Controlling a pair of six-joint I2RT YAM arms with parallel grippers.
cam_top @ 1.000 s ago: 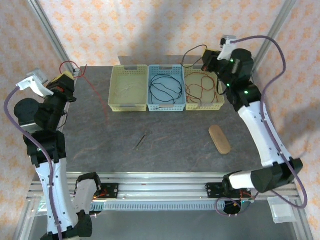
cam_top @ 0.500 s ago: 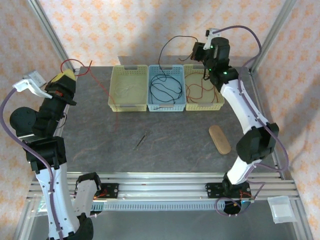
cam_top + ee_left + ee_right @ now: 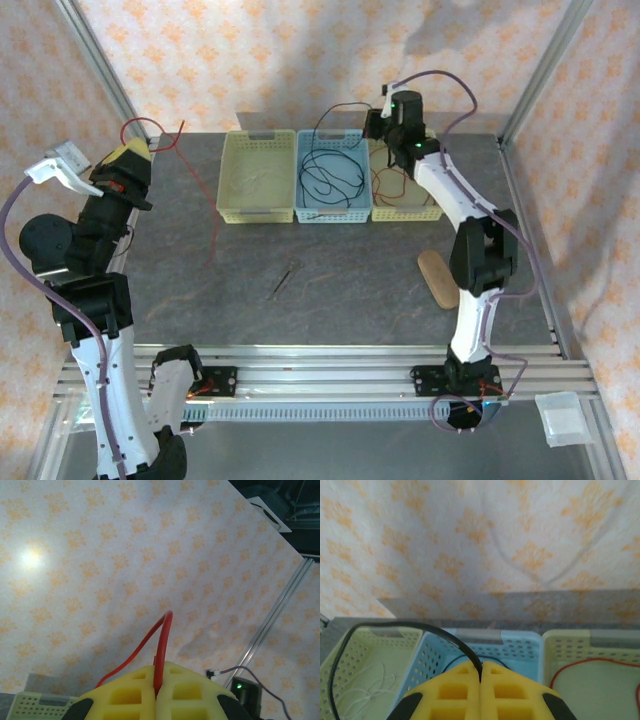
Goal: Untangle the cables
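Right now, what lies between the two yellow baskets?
The blue basket, with a black cable looped inside it; the top view shows this.

No legible text, label, brand, number or sign appears on the perforated plastic baskets (image 3: 262, 135), the orange-patterned wallpaper (image 3: 250, 60), the grey tabletop (image 3: 350, 290), or the yellow-padded left gripper (image 3: 159, 674) and right gripper (image 3: 481, 669).

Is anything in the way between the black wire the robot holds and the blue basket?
Nothing visible. The right end effector pinches the black cable above the blue basket, with open air between them.
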